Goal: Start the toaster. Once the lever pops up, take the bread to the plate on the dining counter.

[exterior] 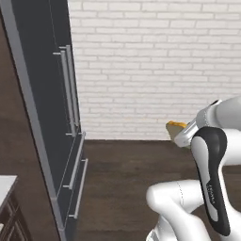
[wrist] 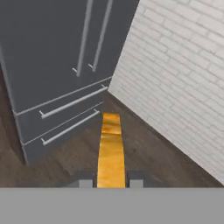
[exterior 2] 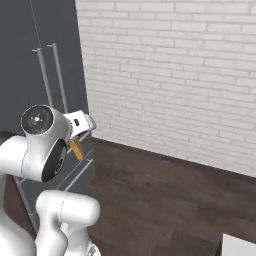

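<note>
I have the bread (wrist: pixel 110 151) pinched edge-on in my claw (wrist: pixel 110 183), apparently mid-transit past a dark fridge (wrist: pixel 52 65), the plate drop-off remaining.

Bread (wrist: pixel 110 151): golden-tan toast slice, darker crust edge, seen edge-on in hand view, clamped between the gripper (wrist: pixel 110 183) finger tips, sticking straight out from them. Held in mid-air above dark wood floor, not resting on any surface. One tan corner shows in left base view (exterior: pixel 177 127).
</note>
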